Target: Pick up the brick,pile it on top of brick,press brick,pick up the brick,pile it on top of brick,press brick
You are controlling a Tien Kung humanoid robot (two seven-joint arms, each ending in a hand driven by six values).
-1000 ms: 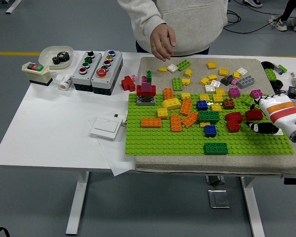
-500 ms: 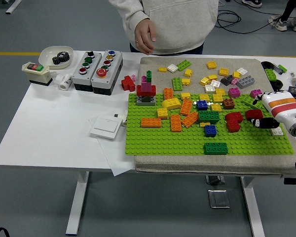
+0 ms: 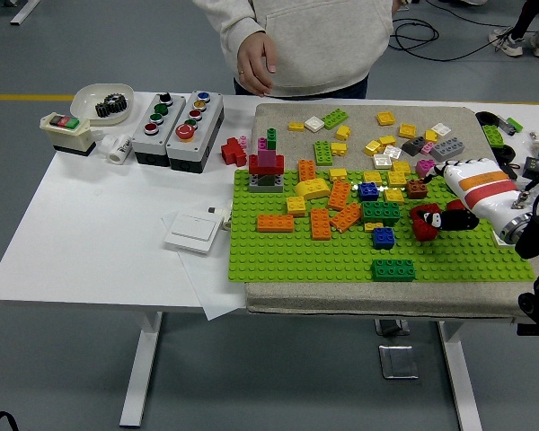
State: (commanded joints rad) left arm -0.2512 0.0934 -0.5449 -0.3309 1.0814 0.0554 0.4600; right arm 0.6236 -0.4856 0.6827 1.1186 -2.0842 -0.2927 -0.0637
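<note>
The red brick (image 3: 424, 221) sits on the green baseplate (image 3: 305, 256), toward the table's (image 3: 90, 233) right edge and about midway between its near and far edges, with a blue brick (image 3: 384, 237) and a dark green brick (image 3: 379, 212) just to its left. The right hand (image 3: 438, 218) comes in from the right edge and its dark fingertips touch the brick's right side; whether they have closed on it I cannot tell. The brick lies directly ahead of that hand, toward the table's left, so this hand is clearly the nearer one. The left hand is out of view. A person's hand (image 3: 254, 61) hangs beyond the far edge, well apart.
</note>
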